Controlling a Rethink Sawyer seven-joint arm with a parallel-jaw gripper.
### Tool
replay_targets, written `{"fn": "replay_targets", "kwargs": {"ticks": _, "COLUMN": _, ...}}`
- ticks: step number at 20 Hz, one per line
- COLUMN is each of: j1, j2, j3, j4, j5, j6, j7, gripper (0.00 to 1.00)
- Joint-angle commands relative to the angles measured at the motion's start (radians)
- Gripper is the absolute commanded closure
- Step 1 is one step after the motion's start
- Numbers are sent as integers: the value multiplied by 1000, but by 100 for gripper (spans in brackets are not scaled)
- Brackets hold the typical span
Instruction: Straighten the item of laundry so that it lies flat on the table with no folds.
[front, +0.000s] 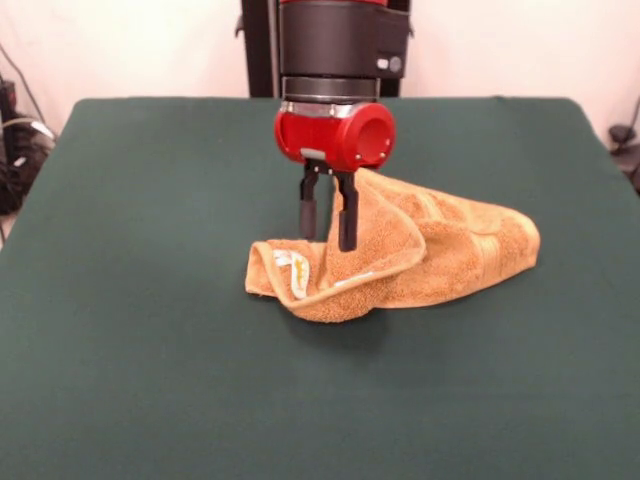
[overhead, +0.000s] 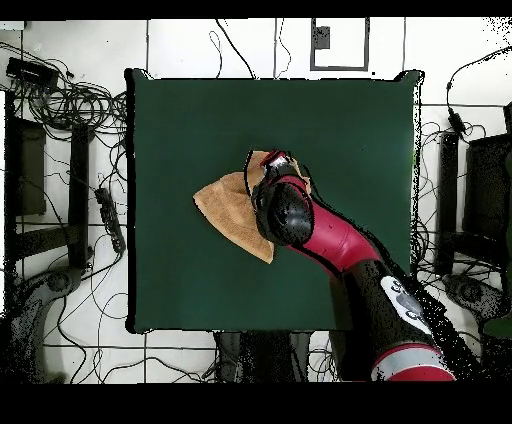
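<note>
You have the gripper (front: 328, 228) open near a raised fold of the towel (front: 450, 255), its 2 fingers not holding the curled edge. The towel sits crumpled near the table's (front: 130, 300) middle, still to be unfolded.

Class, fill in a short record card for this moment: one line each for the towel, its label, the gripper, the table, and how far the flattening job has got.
towel: orange-tan towel, bunched and folded over itself near the table's middle
label: small white label showing on the folded end, front view
gripper: gripper pointing down, fingers apart with a raised fold of towel edge near them
table: dark green table, towel covers only a small part
task state: not yet flat; folds remain
</note>
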Motion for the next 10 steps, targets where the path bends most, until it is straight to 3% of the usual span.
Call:
{"fn": "replay_targets", "kwargs": {"ticks": 1, "j1": 34, "j2": 49, "j3": 45, "j4": -44, "j5": -12, "j6": 29, "j7": 108, "gripper": 0}}
{"fn": "replay_targets", "kwargs": {"ticks": 5, "j1": 33, "j2": 19, "j3": 78, "j4": -23, "j5": -12, "j6": 51, "j7": 122, "gripper": 0}}
{"fn": "replay_targets", "kwargs": {"ticks": 10, "j1": -42, "j2": -3, "j3": 211, "j4": 20, "j5": -54, "j6": 63, "j7": 122, "gripper": 0}}
